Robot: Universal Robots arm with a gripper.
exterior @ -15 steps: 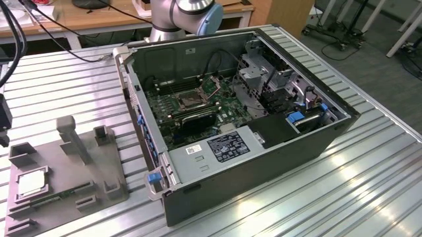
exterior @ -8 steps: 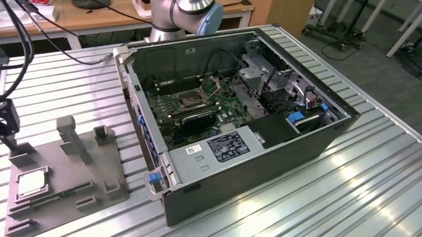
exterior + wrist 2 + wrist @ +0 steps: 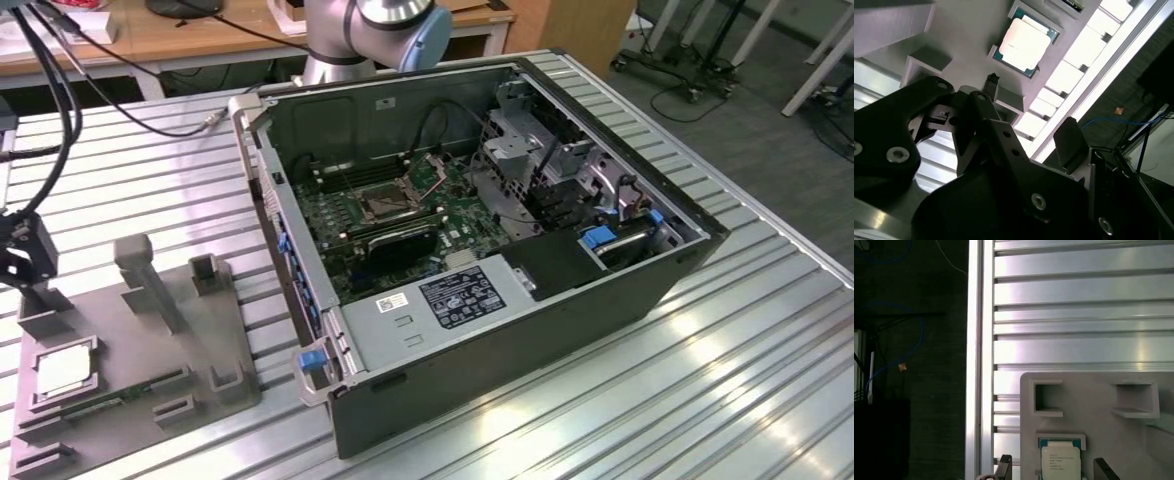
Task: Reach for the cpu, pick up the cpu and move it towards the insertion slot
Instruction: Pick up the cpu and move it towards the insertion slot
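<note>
CPU (image 3: 63, 375): a small flat square chip with a dull silvery metal top and a tan-green rim. It lies flat in a square recess of the gray plastic tray (image 3: 214, 345), at about eight o'clock from the open black computer case (image 3: 534, 330) in the exterior view.

That view alone takes in the insertion slot (image 3: 379, 205), a square metal-framed socket with a dark centre set in green circuit board on the case floor. It is well apart from the chip, at about two o'clock from it. The black gripper (image 3: 27, 280) hangs at the exterior view's left, over the tray's far end at roughly eleven o'clock from the CPU, and touches nothing.

Both wrist views add close detail. The second wrist view shows two dark fingers (image 3: 1070, 142) standing apart with nothing between them. Beyond them the chip (image 3: 1025, 44) has a smooth top that catches pale light and a greenish border seated in a raised gray frame. In the first wrist view the CPU (image 3: 1060, 460) carries small print. The tray's matte surface has rectangular pockets, and it rests on the ribbed aluminium table (image 3: 1079, 315), whose long shiny slats are parted by dark grooves.
</note>
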